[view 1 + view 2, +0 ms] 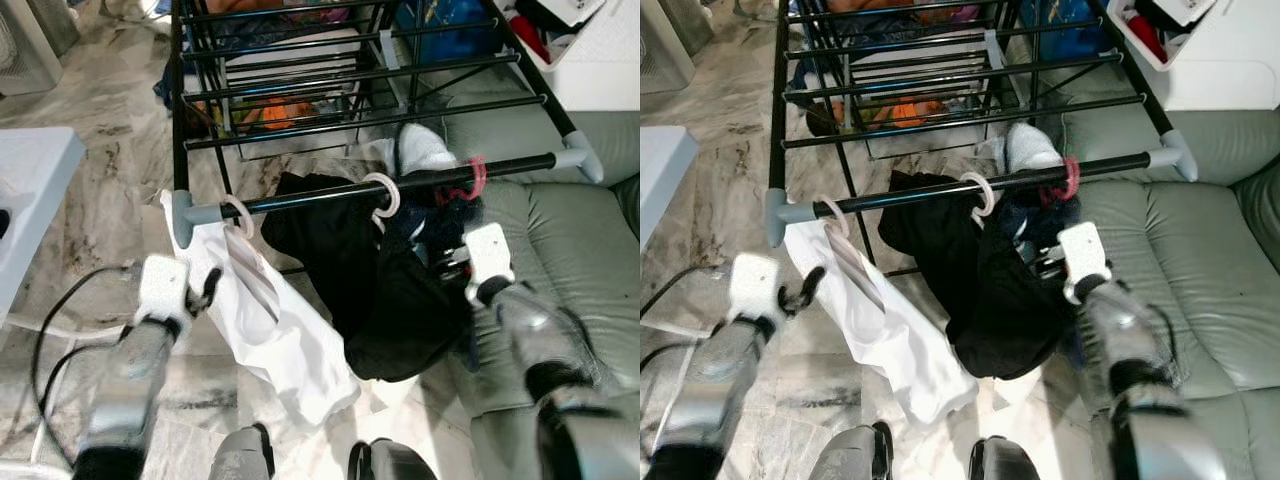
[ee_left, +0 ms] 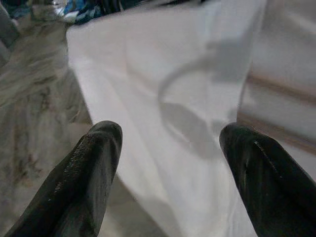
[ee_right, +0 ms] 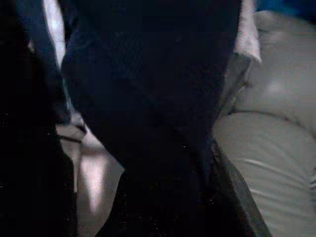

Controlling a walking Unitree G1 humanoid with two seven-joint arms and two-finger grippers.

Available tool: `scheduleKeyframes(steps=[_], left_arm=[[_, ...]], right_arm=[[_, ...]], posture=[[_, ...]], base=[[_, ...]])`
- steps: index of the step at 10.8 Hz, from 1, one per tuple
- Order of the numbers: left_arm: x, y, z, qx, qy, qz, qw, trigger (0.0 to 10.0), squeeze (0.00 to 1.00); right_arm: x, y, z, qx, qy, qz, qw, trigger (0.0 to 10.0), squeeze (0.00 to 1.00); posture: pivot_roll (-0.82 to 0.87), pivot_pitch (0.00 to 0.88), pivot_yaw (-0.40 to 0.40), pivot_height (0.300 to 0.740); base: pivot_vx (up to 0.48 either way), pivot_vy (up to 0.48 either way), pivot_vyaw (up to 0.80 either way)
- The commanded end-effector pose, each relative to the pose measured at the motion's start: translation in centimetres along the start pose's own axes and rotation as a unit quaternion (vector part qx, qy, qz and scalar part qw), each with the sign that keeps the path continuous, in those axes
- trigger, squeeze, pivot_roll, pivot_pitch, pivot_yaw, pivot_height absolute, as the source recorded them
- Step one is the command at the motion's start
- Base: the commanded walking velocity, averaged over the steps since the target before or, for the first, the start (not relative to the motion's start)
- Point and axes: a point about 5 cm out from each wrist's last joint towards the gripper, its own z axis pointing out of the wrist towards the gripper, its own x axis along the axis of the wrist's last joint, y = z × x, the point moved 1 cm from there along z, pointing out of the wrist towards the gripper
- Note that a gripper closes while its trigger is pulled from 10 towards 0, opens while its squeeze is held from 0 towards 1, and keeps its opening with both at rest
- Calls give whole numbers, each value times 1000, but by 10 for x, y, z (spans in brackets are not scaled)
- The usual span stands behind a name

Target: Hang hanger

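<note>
Three hangers, white [image 1: 238, 214], white [image 1: 384, 193], red [image 1: 470, 180]

Both eye views look steeply down from the head and share the rack [image 1: 360, 190], the sofa [image 1: 1200, 250] and both arms. The left wrist view looks along its fingers [image 2: 89, 177], close on a white cloth [image 2: 187, 98]. The right wrist view presses near dark cloth [image 3: 148, 98].

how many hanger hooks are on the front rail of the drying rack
3: a white hook near the rail's left end holding the white garment, a white hook mid-rail holding the black garment, and a red hook further right. Clothes may hide others.
</note>
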Motion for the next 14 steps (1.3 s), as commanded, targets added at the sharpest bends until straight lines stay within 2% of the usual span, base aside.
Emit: scheduleKeyframes(steps=[1,4,6,7,8,9,10,11,12,13,14], left_arm=[[-2,-8,2,13,-2,1,1000,10000,0],[-6,-2,2,10,-2,-3,1000,10000,0],[-7,4,3,4,-1,-7,1000,10000,0],[-7,4,3,4,-1,-6,1000,10000,0],[-9,3,3,4,-6,0,1000,10000,0],[-11,1,1,10,-11,9,1000,10000,0],[-13,-1,-2,10,-11,8,1000,10000,0],[-13,-2,-2,11,-12,6,1000,10000,0],[-13,-1,-1,11,-11,7,1000,10000,0],[-11,3,1,7,-8,6,1000,10000,0],[-10,5,2,5,-6,6,1000,10000,0]], right_arm=[[11,5,-1,-46,39,-13,998,0,0],[19,9,-12,-122,77,-53,988,0,0],[27,20,-21,-194,90,-78,974,0,0],[28,22,-23,-206,90,-78,971,0,0],[26,23,-33,-224,91,-61,968,0,0],[18,18,-49,-234,79,-35,968,0,0],[3,5,-68,-225,46,-22,973,2784,0],[-18,-5,-90,-225,-9,-6,974,10000,0],[-29,-8,-99,-227,-44,13,973,10000,0],[-41,-16,-106,-205,-101,42,973,10000,0],[-44,-17,-108,-209,-115,59,969,10000,0]], posture=[[-12,71,-2,740],[-21,66,-4,740],[-32,66,-9,740],[-32,66,-9,740],[-27,69,-9,740],[-30,70,-9,740],[-38,73,-7,740],[-48,77,-5,740],[-48,77,-5,740],[-54,80,-2,740],[-61,81,-2,740]], base=[[0,0,0],[0,0,0],[0,0,0],[0,0,0],[0,0,0],[0,0,0],[0,0,0],[0,0,0],[0,0,0],[0,0,0],[0,0,0]])
